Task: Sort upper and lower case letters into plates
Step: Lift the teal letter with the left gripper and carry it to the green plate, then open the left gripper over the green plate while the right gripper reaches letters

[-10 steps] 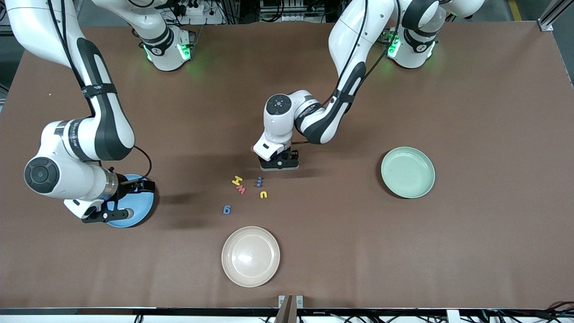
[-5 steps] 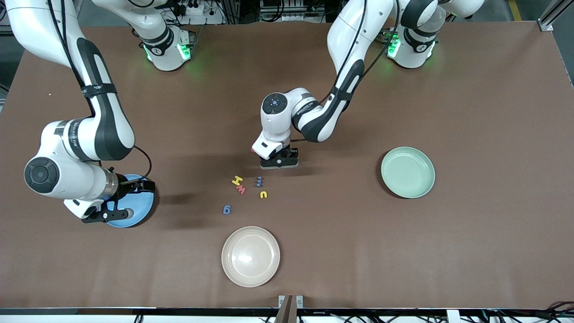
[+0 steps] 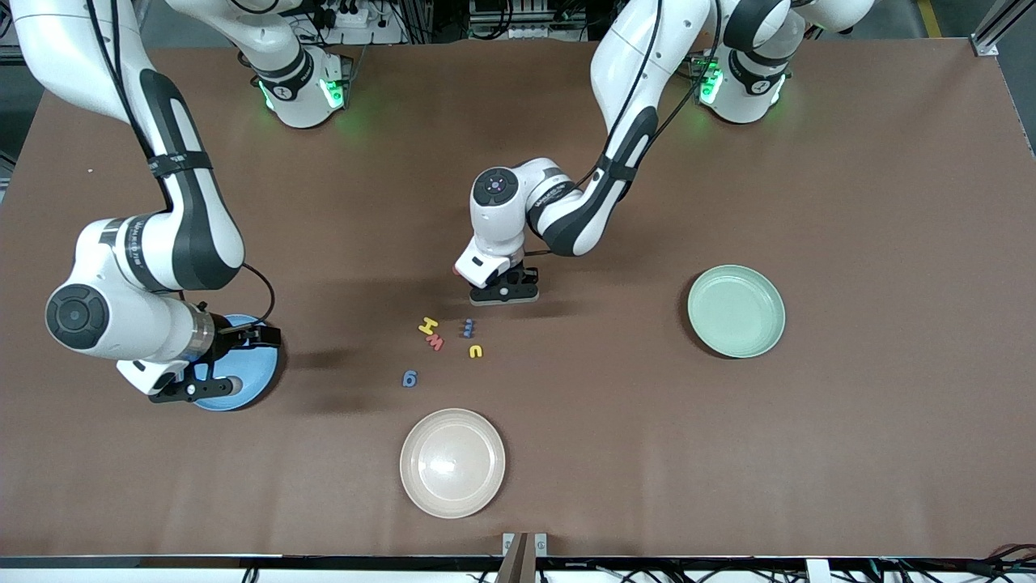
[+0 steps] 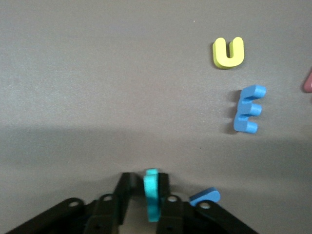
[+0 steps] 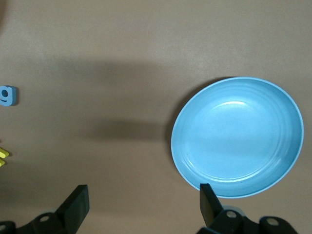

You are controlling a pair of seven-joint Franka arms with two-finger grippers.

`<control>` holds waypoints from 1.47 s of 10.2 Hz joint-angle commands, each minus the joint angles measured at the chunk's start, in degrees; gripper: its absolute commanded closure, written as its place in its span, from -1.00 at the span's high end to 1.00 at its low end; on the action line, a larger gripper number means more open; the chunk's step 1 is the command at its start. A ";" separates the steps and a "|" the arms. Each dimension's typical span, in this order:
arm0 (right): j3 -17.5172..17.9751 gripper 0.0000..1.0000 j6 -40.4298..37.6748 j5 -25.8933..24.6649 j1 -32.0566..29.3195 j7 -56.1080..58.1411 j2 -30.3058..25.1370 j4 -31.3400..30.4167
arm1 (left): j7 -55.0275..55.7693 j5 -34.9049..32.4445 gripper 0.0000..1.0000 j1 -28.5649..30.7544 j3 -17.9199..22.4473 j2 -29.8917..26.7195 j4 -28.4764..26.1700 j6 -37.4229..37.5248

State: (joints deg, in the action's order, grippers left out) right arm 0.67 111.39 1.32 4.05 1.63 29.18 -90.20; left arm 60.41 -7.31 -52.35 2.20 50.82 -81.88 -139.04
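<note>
My left gripper (image 3: 503, 293) is low over the middle of the table, shut on a teal letter (image 4: 151, 195) that stands on edge between its fingers (image 4: 145, 183). A blue letter (image 4: 204, 196) lies right beside one finger. Nearer the front camera lie a yellow H (image 3: 427, 325), a red w (image 3: 435, 342), a blue E (image 3: 469, 327), a yellow u (image 3: 476, 351) and a blue g (image 3: 409, 378). My right gripper (image 3: 198, 389) hangs open and holds nothing over the edge of the blue plate (image 3: 259, 372). The mint green plate (image 3: 736, 311) sits toward the left arm's end.
A beige plate (image 3: 452, 462) rests near the table's front edge, nearer the front camera than the letters. In the right wrist view the blue plate (image 5: 236, 136) holds nothing and the blue g (image 5: 7, 95) shows at the frame's edge.
The left gripper's fingers have closed in on the teal letter, and the hand has stayed nearly in place. The right arm has not moved.
</note>
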 commanded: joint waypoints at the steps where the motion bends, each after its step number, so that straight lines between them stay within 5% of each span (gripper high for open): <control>1: 0.30 1.00 -0.21 0.96 1.21 -3.02 0.96 1.43 | 1.55 -1.22 -0.66 -0.65 0.26 0.68 0.14 -0.18; 2: 0.30 1.00 -0.12 0.96 1.48 -3.64 1.05 1.43 | 1.47 -1.31 -0.69 -0.65 0.26 0.68 0.14 -0.18; 3: 0.30 1.00 -0.04 1.05 1.74 -3.73 1.14 1.43 | 1.47 -1.31 -0.96 -0.65 0.34 0.68 0.14 -0.18; 7: 0.30 1.00 1.80 1.05 4.03 -6.54 2.02 1.43 | -4.82 -1.05 -1.00 1.09 0.61 -1.24 0.32 4.71; 12: 0.30 1.00 3.91 1.05 7.27 -8.55 3.16 1.43 | -47.21 1.86 -1.00 20.22 -0.36 -17.82 -1.95 33.78; 15: 0.30 1.00 6.71 0.87 13.24 -9.98 3.25 1.17 | -72.72 2.38 -1.00 36.82 -1.40 -25.50 -10.91 35.68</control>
State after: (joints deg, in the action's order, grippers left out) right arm 1.26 116.91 1.51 14.30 -7.14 31.67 -90.16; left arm -2.87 -6.55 -22.80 2.80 29.30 -85.63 -102.10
